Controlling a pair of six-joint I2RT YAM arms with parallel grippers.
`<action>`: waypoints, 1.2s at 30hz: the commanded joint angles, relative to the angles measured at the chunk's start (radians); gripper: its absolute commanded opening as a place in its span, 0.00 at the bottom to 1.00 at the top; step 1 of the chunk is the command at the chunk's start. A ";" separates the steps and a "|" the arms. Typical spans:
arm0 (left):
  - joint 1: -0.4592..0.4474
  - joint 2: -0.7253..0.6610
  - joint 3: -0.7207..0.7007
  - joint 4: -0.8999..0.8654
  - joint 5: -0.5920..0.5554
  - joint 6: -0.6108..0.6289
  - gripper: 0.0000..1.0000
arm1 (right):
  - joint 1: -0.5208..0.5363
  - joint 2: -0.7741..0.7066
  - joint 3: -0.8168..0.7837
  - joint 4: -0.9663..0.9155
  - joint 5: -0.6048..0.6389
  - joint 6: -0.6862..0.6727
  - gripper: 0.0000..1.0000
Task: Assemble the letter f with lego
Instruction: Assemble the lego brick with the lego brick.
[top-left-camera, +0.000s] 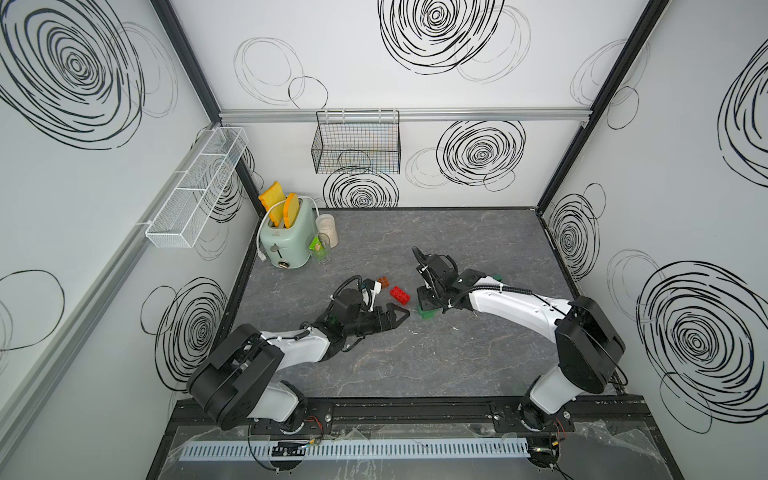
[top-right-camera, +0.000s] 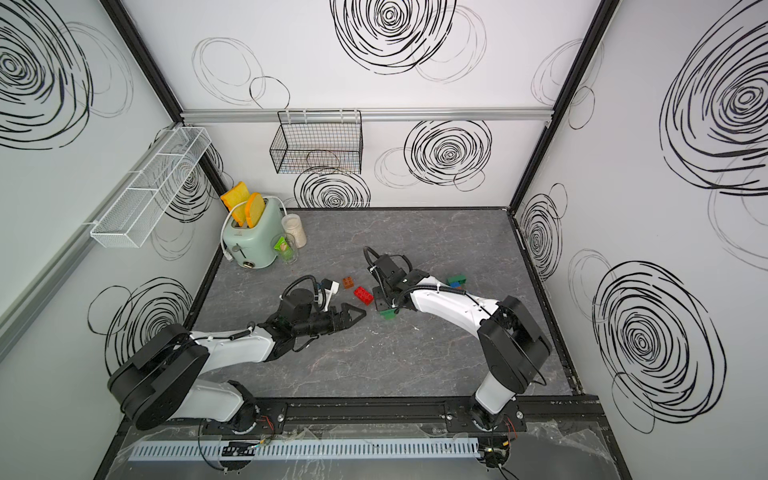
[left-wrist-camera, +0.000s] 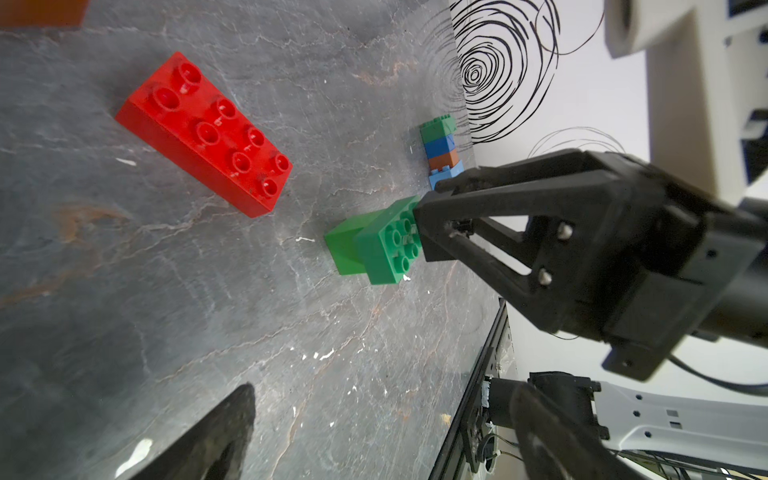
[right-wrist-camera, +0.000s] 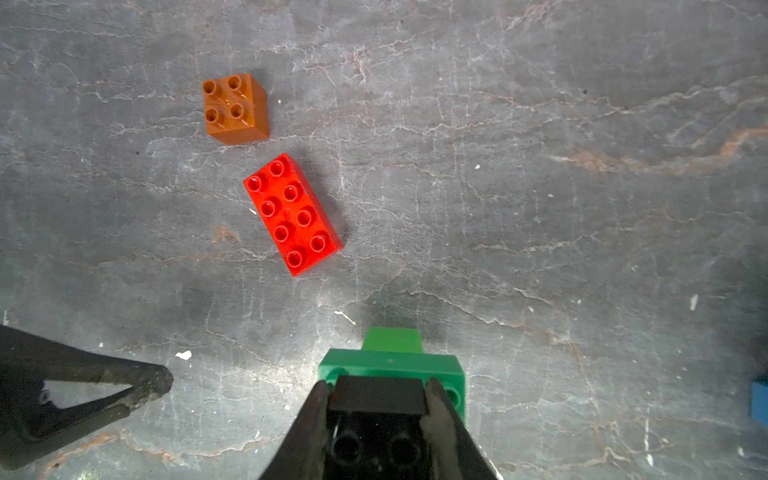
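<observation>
**A:** The fingers (right-wrist-camera: 311, 424) of the right gripper (right-wrist-camera: 379, 411), what are they doing?

**B:** They are clamped on a black brick (right-wrist-camera: 378, 397), one finger on each side. The left gripper (top-left-camera: 401, 321) has its fingers (right-wrist-camera: 149, 380) spread wide with nothing between them. It sits low over the table (top-left-camera: 457, 365) and points towards the right gripper.

**A:** And the rest, biggest first?

**B:** The table is grey and veined like stone. A pale green toaster (top-left-camera: 286, 243) stands in its far left corner, well away from the lego.

**A:** Where is the lego?

**B:** Mid-table, between the arms. A run of bricks (left-wrist-camera: 439, 145) is joined in the order green, blue, orange, light blue. It lies beyond the right gripper, towards the right wall. I cannot tell whether it stands or lies flat.

**A:** And the loose ones?

**B:** A red brick (right-wrist-camera: 293, 214), oblong with eight studs facing up, lies alone on the table. Near it, under the right gripper, is a green brick (right-wrist-camera: 390, 361). It sits on a second green brick (right-wrist-camera: 392, 338), which pokes out from beneath.

**A:** Is the black one on it?

**B:** It is right over the studs of the upper green brick. I cannot tell whether it is pressed home.

**A:** Anything smaller?

**B:** An orange brick (right-wrist-camera: 235, 108), square with four studs. It sits just beyond the red brick and does not touch it.
</observation>
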 joint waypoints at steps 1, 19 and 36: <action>-0.018 0.024 0.004 0.099 0.010 -0.018 0.98 | -0.006 -0.019 -0.011 0.017 0.013 0.010 0.33; -0.037 0.109 0.026 0.137 0.016 -0.033 0.98 | -0.017 -0.019 -0.044 0.038 -0.020 -0.011 0.33; -0.027 0.139 0.036 0.138 0.016 -0.041 0.98 | -0.015 -0.021 -0.068 0.024 -0.024 -0.014 0.33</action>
